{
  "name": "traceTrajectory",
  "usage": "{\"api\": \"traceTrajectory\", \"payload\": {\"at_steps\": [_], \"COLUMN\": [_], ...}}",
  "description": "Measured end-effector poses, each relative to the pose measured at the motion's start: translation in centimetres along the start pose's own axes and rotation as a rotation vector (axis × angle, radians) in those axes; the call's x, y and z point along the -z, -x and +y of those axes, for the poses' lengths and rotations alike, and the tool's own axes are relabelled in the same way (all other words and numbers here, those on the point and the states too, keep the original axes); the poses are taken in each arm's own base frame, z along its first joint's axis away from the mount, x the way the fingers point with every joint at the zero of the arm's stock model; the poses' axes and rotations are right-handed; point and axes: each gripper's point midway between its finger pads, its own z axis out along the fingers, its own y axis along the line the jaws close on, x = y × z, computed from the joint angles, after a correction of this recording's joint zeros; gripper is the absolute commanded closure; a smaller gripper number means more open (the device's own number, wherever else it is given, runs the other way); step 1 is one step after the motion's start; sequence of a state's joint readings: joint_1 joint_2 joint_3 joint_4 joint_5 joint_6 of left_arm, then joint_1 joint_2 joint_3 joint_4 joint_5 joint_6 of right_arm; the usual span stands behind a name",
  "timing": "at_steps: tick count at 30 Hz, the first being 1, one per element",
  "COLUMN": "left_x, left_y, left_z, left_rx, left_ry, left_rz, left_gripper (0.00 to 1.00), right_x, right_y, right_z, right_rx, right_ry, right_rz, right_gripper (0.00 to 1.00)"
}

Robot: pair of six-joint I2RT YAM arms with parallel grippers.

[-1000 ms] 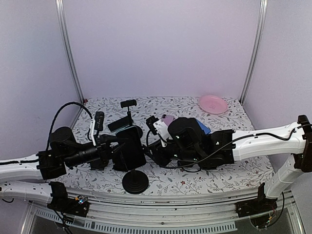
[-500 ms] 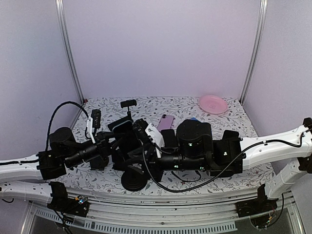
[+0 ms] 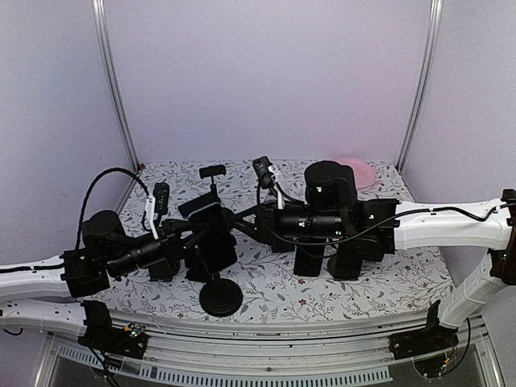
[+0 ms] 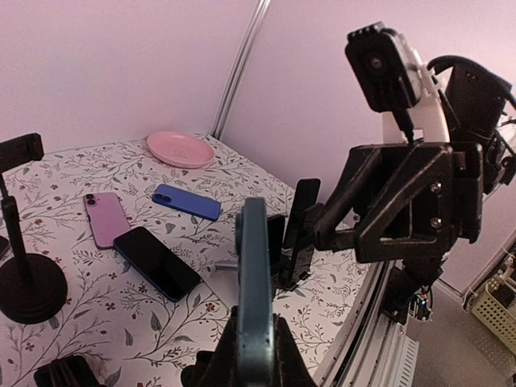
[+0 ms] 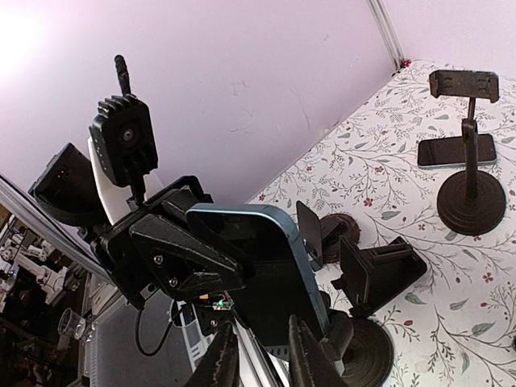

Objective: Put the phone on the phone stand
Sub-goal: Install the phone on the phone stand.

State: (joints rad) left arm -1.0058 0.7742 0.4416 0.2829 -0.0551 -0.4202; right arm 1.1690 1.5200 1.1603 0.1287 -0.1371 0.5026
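Gripping the phone [image 4: 254, 266] by one long side, the left tool [image 4: 254, 343] is clamped shut on it and holds it upright, edge-on to its own camera, above the bench [image 3: 387, 282]. So the pickup is done. The stand [image 5: 377, 274] sits just beside the phone in the right wrist view, its cradle empty; the two look close, but whether they touch I cannot tell. The right tool [image 5: 262, 334] hovers near the phone with a narrow gap between its jaws and nothing in it. Left to do, as I judge it: line the phone up with the cradle, seat it, then let go. A second stand [image 3: 213, 173] at the back is empty too.
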Motion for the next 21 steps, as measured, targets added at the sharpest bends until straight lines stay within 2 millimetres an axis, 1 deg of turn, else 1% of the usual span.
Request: {"api": "traceTrajectory", "payload": {"at_steps": [5, 9, 11, 12, 17, 21], "left_x": [0.0, 0.0, 0.1, 0.1, 0.1, 0.1], "left_y": [0.0, -0.2, -0.2, -0.2, -0.2, -0.2], "left_z": [-0.1, -0.1, -0.2, -0.2, -0.3, -0.3], "left_rx": [-0.002, -0.004, -0.006, -0.008, -0.009, -0.009], "left_ry": [-0.005, -0.008, -0.011, -0.013, -0.015, -0.017], "left_rz": [0.003, 0.009, 0.011, 0.012, 0.012, 0.014], "left_gripper": [1.0, 1.0, 1.0, 1.0, 1.0, 1.0], "right_x": [-0.4, -1.0, -1.3, -1.4, -1.8, -1.9], "right_y": [-0.6, -1.7, -2.3, -2.7, -3.6, -3.7], "right_z": [-0.5, -1.1, -1.7, -2.0, -3.9, -4.5], "right_rx": [-0.075, -0.115, -0.131, -0.138, -0.183, -0.199], "right_ry": [0.031, 0.043, 0.038, 0.035, 0.008, 0.001], "right_rz": [0.031, 0.067, 0.081, 0.088, 0.103, 0.102], "right_gripper": [0.8, 0.8, 0.85, 0.86, 0.87, 0.87]}}
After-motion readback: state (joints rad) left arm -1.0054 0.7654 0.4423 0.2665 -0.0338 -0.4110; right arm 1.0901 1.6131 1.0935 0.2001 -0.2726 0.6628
